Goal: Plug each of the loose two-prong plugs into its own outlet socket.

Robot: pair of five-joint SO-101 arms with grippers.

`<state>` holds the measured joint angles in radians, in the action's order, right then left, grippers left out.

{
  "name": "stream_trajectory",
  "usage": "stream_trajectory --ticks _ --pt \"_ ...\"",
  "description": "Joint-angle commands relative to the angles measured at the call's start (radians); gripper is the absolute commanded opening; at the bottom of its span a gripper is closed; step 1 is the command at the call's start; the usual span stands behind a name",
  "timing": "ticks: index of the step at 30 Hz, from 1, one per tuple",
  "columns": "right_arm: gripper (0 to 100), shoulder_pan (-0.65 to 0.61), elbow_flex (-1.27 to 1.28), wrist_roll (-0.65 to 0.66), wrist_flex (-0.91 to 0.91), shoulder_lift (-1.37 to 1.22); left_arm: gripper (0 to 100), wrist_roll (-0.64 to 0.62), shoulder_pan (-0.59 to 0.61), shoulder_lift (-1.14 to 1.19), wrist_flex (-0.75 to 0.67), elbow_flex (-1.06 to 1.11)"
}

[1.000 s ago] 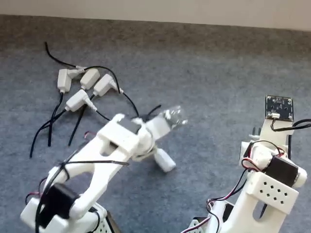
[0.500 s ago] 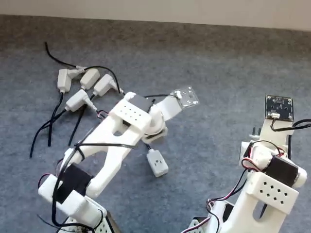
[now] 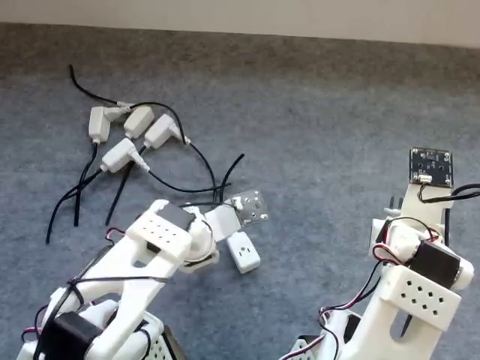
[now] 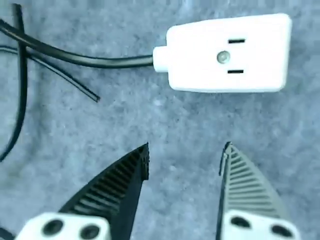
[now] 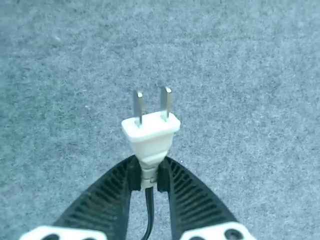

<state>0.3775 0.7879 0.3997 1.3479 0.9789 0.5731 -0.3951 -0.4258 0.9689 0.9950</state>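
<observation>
Socket (image 4: pixel 227 55) now near retracted, open left pincer (image 4: pixel 186 150); plug (image 5: pixel 150 132) in closed right pincer (image 5: pixel 148 167).

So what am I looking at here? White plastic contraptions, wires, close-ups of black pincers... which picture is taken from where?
These are two small robot arms on a grey carpeted surface. The overhead picture looks down on both: the left arm and the right arm. The other two pictures come from cameras on each wrist, so the black ridged pincers are that arm's own hand. The left hand is open, just short of a white outlet socket. The right hand is shut on a two-prong plug. More white connectors on black cords lie bunched farther back.
</observation>
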Motion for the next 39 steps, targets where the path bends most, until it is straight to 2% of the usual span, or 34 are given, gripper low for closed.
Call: stream_trajectory --ticks 1,12,20,27,39 --pt "0.7 -0.004 -0.007 0.011 -0.005 0.018 23 0.003 0.002 0.108 -0.043 -0.050" --pt "0.7 -0.002 -0.007 0.011 -0.005 0.018 23 -0.048 -0.117 0.486 -0.057 -0.479" --pt "0.7 -0.002 -0.007 0.011 -0.005 0.018 23 -0.041 -0.108 0.576 0.138 -0.808" --pt "0.7 -0.002 -0.005 0.029 -0.005 0.018 23 -0.041 -0.111 0.584 0.166 -0.868" --pt "0.7 -0.002 -0.005 0.029 -0.005 0.018 23 -0.041 -0.081 0.562 0.166 -0.803"
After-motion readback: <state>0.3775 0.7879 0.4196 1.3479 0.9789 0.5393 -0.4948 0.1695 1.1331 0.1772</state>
